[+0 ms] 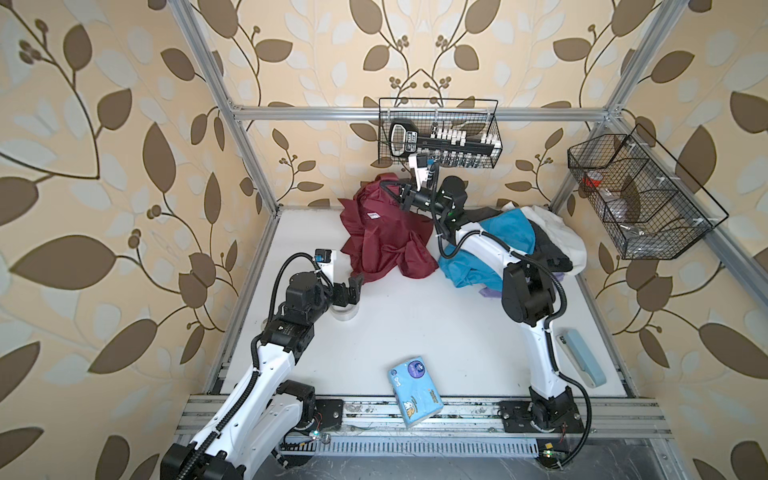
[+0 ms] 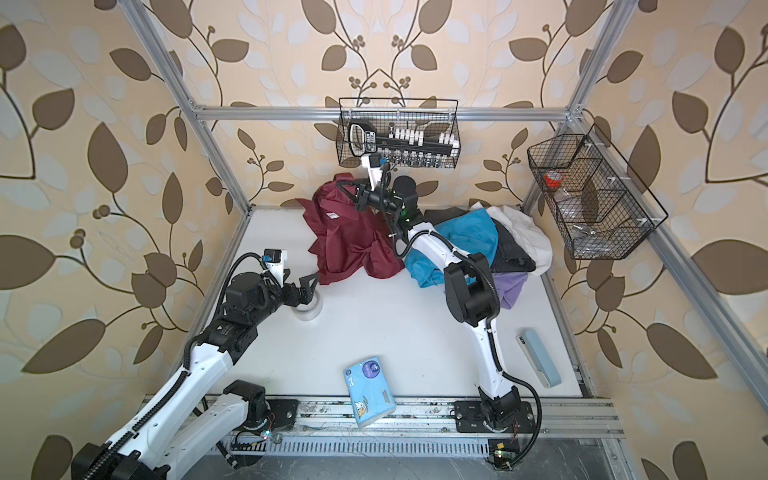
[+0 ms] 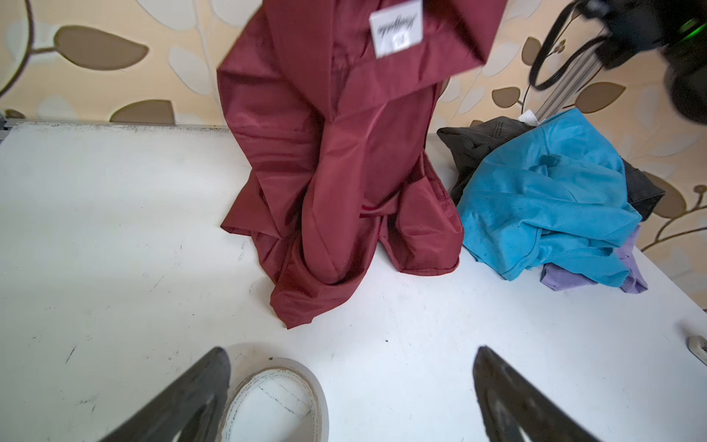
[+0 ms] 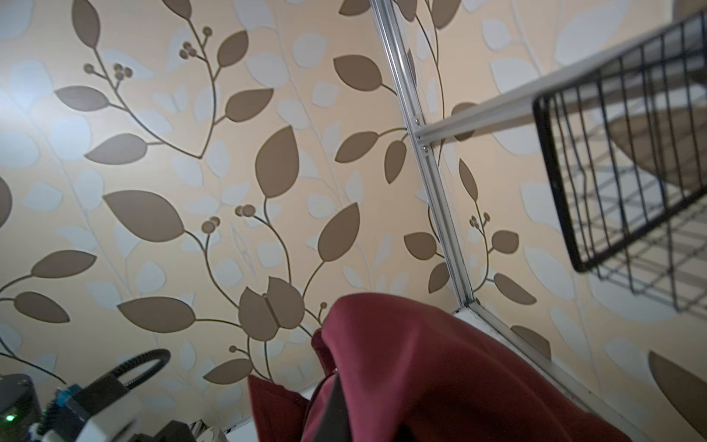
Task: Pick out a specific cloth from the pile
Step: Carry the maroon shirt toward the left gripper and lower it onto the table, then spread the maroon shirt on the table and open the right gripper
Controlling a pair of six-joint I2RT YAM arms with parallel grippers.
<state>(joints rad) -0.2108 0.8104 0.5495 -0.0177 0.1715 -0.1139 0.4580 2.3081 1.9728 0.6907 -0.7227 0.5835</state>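
Note:
The cloth (image 1: pixel 382 237) (image 2: pixel 353 241) is a dark red, slightly shiny garment with a small white label (image 3: pixel 396 28). It hangs from my right gripper (image 1: pixel 391 190) (image 2: pixel 348 188), which is shut on its upper folds near the back wall. Its lower part rests crumpled on the white table (image 1: pixel 415 316). In the right wrist view the red cloth (image 4: pixel 440 375) drapes over one dark finger (image 4: pixel 333 409). The pile (image 1: pixel 515 241) (image 2: pixel 478 237) (image 3: pixel 543 199) of blue, white, black and purple garments lies just right of it. My left gripper (image 1: pixel 353 286) (image 3: pixel 352 352) stands open and empty, low by the cloth's hem.
A roll of clear tape (image 1: pixel 345 313) (image 3: pixel 275 402) lies under the left gripper. A blue tissue pack (image 1: pixel 415 390) sits at the front edge and a blue-grey case (image 1: pixel 582 357) at the right. Wire baskets hang on the back wall (image 1: pixel 440 133) and on the right wall (image 1: pixel 640 195).

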